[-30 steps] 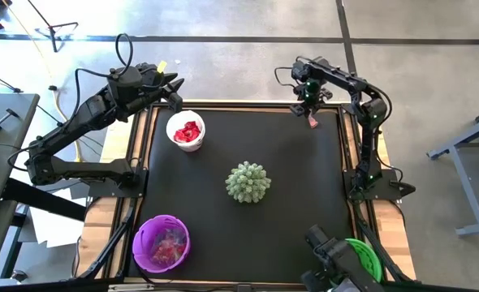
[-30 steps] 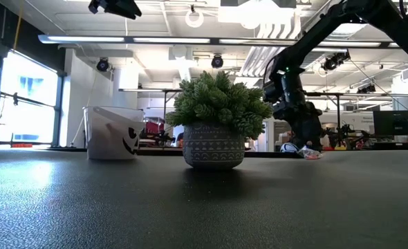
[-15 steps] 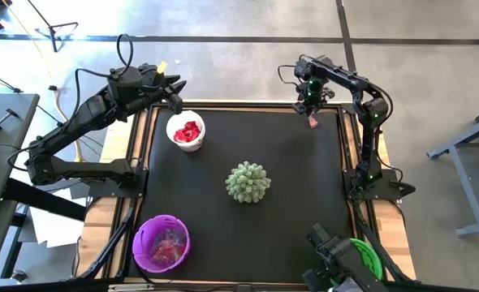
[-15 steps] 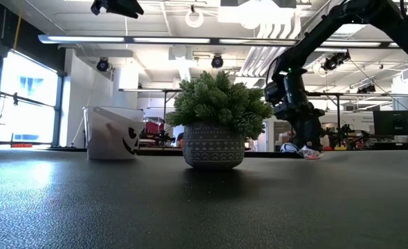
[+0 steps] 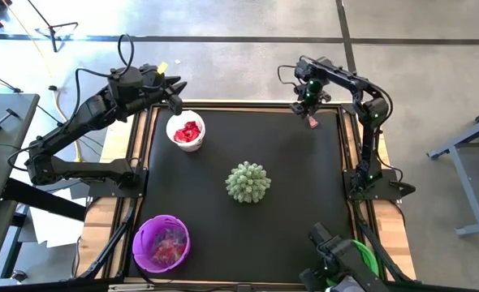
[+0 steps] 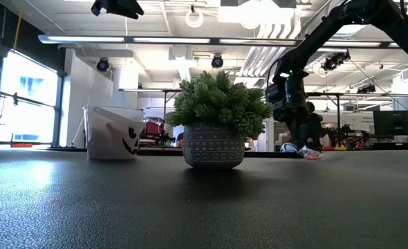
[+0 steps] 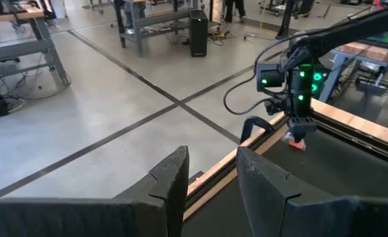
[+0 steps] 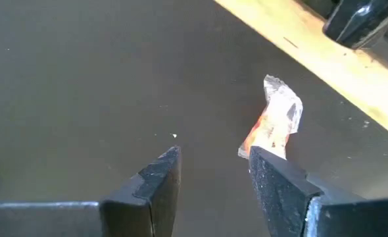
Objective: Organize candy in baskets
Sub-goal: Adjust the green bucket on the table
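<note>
My right gripper hovers open near the table's far right corner, over a clear-and-orange wrapped candy lying flat on the black mat. In the right wrist view the candy lies just beyond one fingertip of the gripper, outside the gap. My left gripper hangs open above the far left edge, behind the white basket, which holds red candies. The purple basket holds mixed candies at the near left. The green basket sits at the near right, partly hidden.
A spiky pale-green plant in a patterned pot stands at the mat's middle, also in the low view. A wooden rim runs just behind the candy. A dark camera mount covers part of the green basket.
My right gripper has come down slightly toward the candy and stayed open. The candy has kept its place on the mat.
</note>
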